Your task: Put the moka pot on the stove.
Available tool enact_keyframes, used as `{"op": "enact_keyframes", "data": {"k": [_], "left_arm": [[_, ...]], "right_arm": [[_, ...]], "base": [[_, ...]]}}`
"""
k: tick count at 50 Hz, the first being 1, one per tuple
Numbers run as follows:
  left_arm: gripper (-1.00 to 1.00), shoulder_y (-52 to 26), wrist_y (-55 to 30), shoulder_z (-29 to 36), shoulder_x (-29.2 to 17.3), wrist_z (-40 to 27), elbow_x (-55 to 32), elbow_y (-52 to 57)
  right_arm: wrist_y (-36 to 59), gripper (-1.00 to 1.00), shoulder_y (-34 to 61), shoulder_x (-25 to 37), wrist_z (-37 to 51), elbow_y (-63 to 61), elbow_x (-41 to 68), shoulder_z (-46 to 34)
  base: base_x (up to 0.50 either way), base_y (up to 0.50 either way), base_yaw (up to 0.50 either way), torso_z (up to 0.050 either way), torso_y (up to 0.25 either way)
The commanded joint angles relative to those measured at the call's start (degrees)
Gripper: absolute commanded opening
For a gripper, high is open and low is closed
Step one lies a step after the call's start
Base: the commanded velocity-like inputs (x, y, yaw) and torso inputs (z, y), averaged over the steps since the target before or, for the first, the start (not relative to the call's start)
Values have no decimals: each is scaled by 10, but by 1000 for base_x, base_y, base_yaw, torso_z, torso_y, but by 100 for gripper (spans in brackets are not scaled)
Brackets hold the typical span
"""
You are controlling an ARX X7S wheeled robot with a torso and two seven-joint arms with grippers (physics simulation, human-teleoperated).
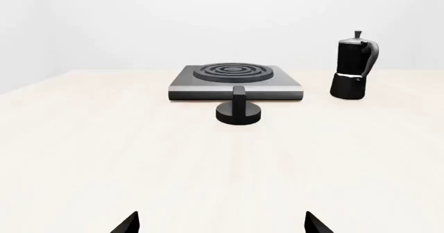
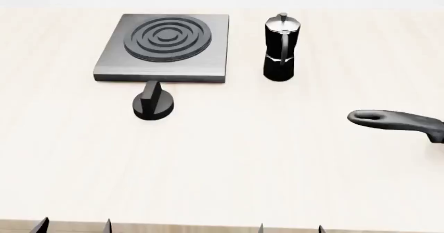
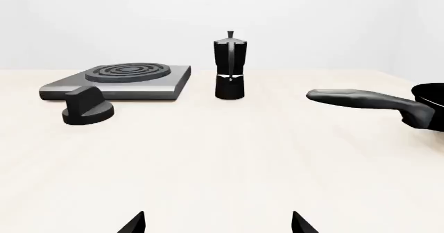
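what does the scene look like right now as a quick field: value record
moka pot: upright on the table, right of the stove, apart from it
stove: flat, burner bare
knob: on the table in front of the stove
pan handle: at the right edge, pointing left
left hand: open, only fingertips in view, holding nothing
right hand: open, holding nothing
task: pot not yet on stove
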State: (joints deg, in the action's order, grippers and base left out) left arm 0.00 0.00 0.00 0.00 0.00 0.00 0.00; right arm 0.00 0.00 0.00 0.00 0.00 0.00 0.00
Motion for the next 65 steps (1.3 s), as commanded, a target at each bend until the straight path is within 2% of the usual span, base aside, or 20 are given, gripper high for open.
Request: {"op": "enact_keyframes", "data": {"k": [1, 5, 37, 65], "left_arm": [[100, 0, -2, 40, -34, -40, -34, 4], [100, 2, 11, 45, -39, -38, -38, -1], [100, 19, 42, 69, -66, -49, -67, 44], [100, 26, 56, 85, -81, -68, -70, 67]], "right_arm": [[-9, 100, 4, 3, 0, 13, 3, -3], [-5, 100, 4, 11, 34, 20, 2, -30], [-6, 100, 2, 46, 62, -20, 45, -75], [1, 100, 3, 64, 87, -51, 55, -95]], "base": [[0, 0, 0, 0, 0], [0, 0, 0, 0, 0], [2, 0, 0, 0, 0], [165, 0, 0, 0, 0]]}}
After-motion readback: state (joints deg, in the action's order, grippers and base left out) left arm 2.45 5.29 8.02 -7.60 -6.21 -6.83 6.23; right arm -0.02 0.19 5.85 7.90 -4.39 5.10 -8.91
